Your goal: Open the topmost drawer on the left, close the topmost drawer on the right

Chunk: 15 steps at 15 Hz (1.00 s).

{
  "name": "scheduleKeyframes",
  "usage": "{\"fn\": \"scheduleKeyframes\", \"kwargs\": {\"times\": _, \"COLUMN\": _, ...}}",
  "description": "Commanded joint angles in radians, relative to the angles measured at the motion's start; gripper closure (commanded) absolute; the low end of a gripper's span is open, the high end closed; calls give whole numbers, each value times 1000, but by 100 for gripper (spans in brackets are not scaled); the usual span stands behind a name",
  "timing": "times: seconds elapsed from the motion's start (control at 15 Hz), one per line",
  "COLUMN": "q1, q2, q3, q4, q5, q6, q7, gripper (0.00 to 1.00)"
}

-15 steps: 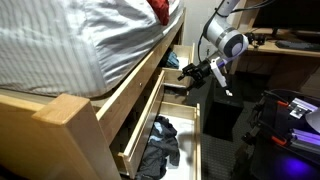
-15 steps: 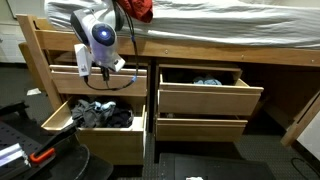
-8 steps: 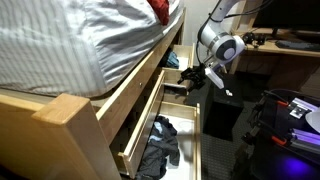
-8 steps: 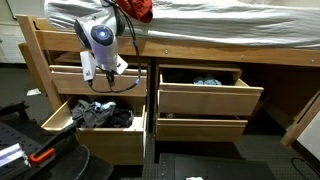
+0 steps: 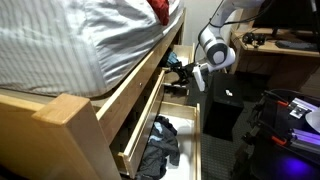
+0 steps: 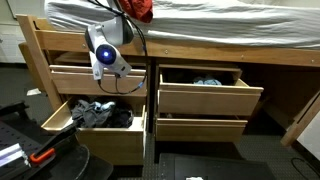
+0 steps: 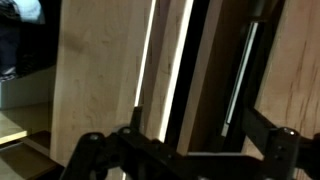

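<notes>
Wrist view puts the end effector (image 7: 185, 148) close against pale wooden panels (image 7: 100, 70), its fingers (image 7: 88, 145) spread wide with nothing between them; we cannot tell whether either touches wood. In an exterior view the end effector (image 6: 99, 72) sits at the topmost left drawer (image 6: 70, 84), in the upper left corner of the bed frame (image 6: 35, 60). The topmost right drawer (image 6: 205, 99) stands pulled out, right of the frame's middle. We judge both drawers stiff, solid and fairly heavy, sliding straight on runners. No handle shows, so we would hook the top lip of the front panel near its middle — an off-centre pull may jam it.
</notes>
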Motion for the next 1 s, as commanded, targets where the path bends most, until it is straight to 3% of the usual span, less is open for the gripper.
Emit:
{"fn": "scheduleKeyframes", "kwargs": {"times": 0.0, "q1": 2, "q2": 27, "q3": -5, "q4": 21, "q5": 30, "q6": -33, "q7": -14, "gripper": 0}}
{"fn": "scheduleKeyframes", "kwargs": {"times": 0.27, "q1": 9, "q2": 50, "q3": -12, "q4": 43, "q5": 74, "q6": -43, "q7": -57, "gripper": 0}}
{"fn": "scheduleKeyframes", "kwargs": {"times": 0.53, "q1": 78, "q2": -12, "q3": -26, "q4": 68, "q5": 108, "q6": 167, "q7": -83, "gripper": 0}}
{"fn": "scheduleKeyframes", "kwargs": {"times": 0.73, "q1": 127, "q2": -39, "q3": -18, "q4": 118, "q5": 49, "q6": 386, "q7": -14, "gripper": 0}}
{"fn": "scheduleKeyframes", "kwargs": {"times": 0.8, "q1": 97, "q2": -15, "q3": -19, "q4": 97, "q5": 72, "q6": 268, "q7": -47, "gripper": 0}}
{"fn": "scheduleKeyframes", "kwargs": {"times": 0.93, "q1": 132, "q2": -35, "q3": -21, "q4": 115, "q5": 59, "q6": 353, "q7": -18, "gripper": 0}}
